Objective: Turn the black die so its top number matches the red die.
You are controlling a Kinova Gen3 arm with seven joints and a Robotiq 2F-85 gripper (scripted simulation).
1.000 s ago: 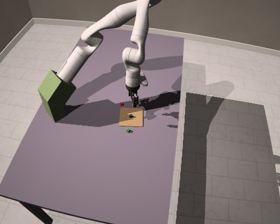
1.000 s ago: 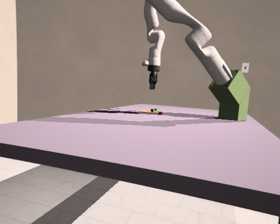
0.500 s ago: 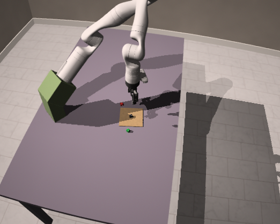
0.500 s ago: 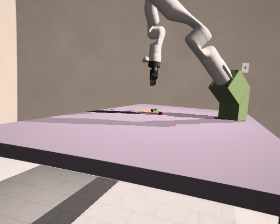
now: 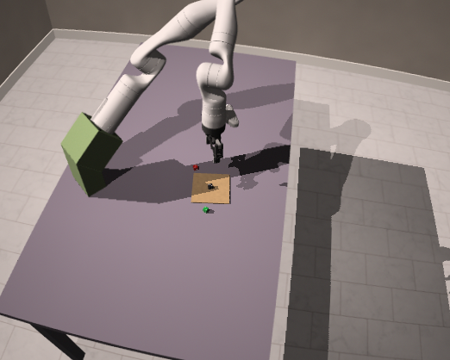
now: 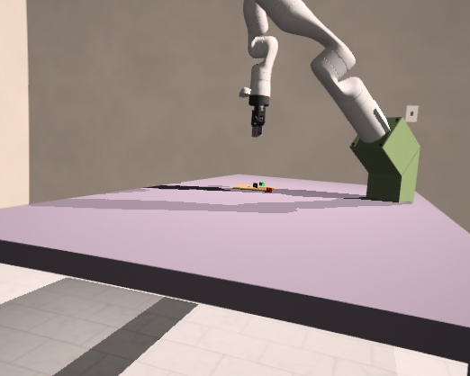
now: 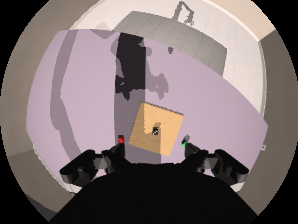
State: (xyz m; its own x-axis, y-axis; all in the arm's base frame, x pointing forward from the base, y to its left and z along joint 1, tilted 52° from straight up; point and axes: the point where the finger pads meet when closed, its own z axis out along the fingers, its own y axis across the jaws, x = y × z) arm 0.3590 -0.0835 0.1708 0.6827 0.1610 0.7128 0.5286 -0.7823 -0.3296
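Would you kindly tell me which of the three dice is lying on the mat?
The black die, near the middle of the tan mat. The red die and green die sit on the table beside it.

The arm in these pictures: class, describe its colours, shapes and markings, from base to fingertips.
The arm is glossy white, built of rounded tubular segments with thin dark seam lines at the joints. It rises from an angular olive-green base block. The gripper is black, with two dark fingers. No cables or lettering show.

Smooth white arm [image 5: 128, 90], black gripper [image 5: 216, 153], green angular base [image 5: 81, 165].
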